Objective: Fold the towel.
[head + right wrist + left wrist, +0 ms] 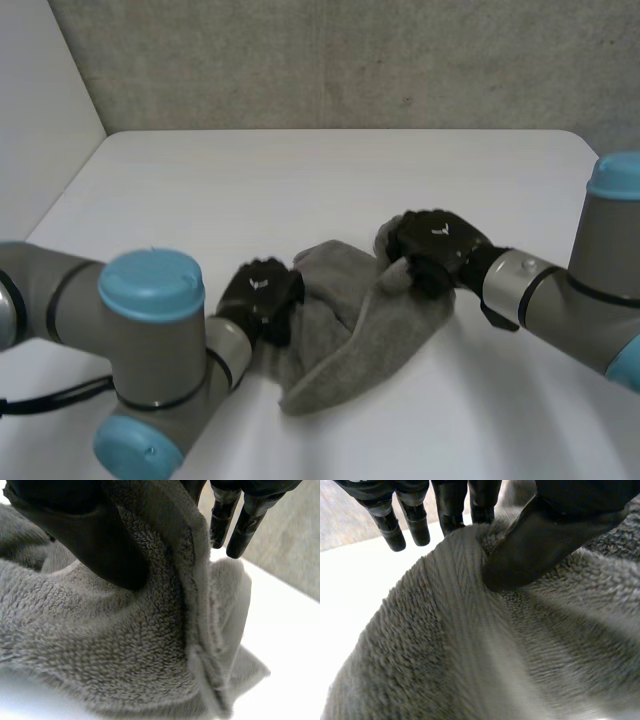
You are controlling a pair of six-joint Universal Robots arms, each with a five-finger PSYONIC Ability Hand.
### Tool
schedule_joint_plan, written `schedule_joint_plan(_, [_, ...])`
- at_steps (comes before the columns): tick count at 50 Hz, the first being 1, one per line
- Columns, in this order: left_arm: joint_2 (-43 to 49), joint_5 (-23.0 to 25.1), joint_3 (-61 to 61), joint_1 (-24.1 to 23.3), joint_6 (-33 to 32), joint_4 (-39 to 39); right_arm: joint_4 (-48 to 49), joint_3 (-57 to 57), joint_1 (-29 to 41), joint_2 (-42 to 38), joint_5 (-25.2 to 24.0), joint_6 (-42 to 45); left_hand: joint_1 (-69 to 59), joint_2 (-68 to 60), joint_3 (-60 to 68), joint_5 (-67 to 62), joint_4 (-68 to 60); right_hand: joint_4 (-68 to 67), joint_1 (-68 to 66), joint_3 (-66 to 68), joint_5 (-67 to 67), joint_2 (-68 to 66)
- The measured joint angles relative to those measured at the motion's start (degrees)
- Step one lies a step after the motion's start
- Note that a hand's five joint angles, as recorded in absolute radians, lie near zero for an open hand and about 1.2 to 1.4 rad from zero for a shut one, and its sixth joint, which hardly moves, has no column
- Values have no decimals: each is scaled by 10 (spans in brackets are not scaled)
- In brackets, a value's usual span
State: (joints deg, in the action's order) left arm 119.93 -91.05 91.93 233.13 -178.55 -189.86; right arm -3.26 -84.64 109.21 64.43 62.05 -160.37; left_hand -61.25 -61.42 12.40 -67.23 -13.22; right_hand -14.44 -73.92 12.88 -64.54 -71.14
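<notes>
Our wrist views reveal what the head view hides — left hand point(545, 535) and right hand point(100, 540) each pinch the towel point(350, 320), thumb against fingers.

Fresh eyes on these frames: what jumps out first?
A crumpled grey towel sits bunched on the near middle of the white table, pulled up into a ridge between two black hands. The left hand pinches the towel's left side and the right hand pinches its far right edge. In each wrist view the cloth is caught between thumb and fingers.
</notes>
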Motion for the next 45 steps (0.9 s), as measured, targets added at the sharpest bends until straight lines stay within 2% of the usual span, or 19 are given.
schedule_joint_plan(4, [-10, 8, -55, 29, -13, 0, 0, 67, -1, -7, -23, 13, 0, 0, 0, -2, 0, 0, 0, 0, 0, -1])
schedule_joint_plan(10, [-20, 20, -161, 81, -41, 3, 6, 213, -2, -24, -20, 27, 0, 0, 0, -7, 0, 0, 0, 0, 0, -1])
schedule_joint_plan(14, [-55, 24, -241, 108, -52, 3, 65, 305, -5, -1, 5, 7, 0, 0, 0, -7, 0, 0, 0, 0, 0, -4])
schedule_joint_plan(17, [-95, 26, -269, 119, -50, 2, 131, 311, -12, 40, 13, -39, 0, 0, 0, -7, 0, 0, 0, 0, 0, -6])
schedule_joint_plan(22, [-141, 29, -255, 130, -40, 1, 222, 241, -38, 97, -14, -130, 0, 0, 0, -11, 0, 0, 0, 0, 0, -6])
schedule_joint_plan(25, [-151, 36, -213, 131, -35, 1, 256, 160, -59, 119, -61, -166, 0, 0, 0, -12, 0, 0, 0, 0, 0, -6])
schedule_joint_plan(28, [-149, 44, -154, 131, -33, 1, 273, 75, -76, 130, -116, -167, 0, 0, 0, -12, 0, 0, 0, 0, 0, -6])
schedule_joint_plan(31, [-136, 50, -87, 131, -34, -1, 278, -18, -91, 127, -169, -126, 0, 0, 0, -12, 0, 0, -1, 0, 0, -6])
schedule_joint_plan(34, [-115, 51, -32, 131, -37, -5, 275, -85, -104, 117, -196, -67, 0, 0, 0, -12, 0, 0, -1, 0, 0, -6])
schedule_joint_plan(39, [-74, 50, 20, 131, -48, -11, 260, -153, -124, 90, -208, 31, 0, 0, 0, -12, 0, 0, -2, 0, 0, -6])
schedule_joint_plan(41, [-58, 48, 28, 133, -56, -11, 246, -163, -130, 79, -207, 60, 0, 0, 0, -12, 0, 0, 61, 0, 56, 54])
schedule_joint_plan(43, [-40, 45, 32, 138, -70, -10, 218, -165, -136, 66, -202, 93, -2, -2, 0, -10, 0, 0, 189, 0, 192, 176])
schedule_joint_plan(44, [-37, 45, 32, 139, -74, -9, 209, -164, -138, 63, -200, 100, -13, -12, 0, 5, 0, 0, 222, 0, 227, 208])
schedule_joint_plan(45, [-31, 44, 32, 142, -80, -9, 194, -161, -140, 60, -196, 110, -7, -5, 0, 73, 0, 0, 280, 0, 281, 264])
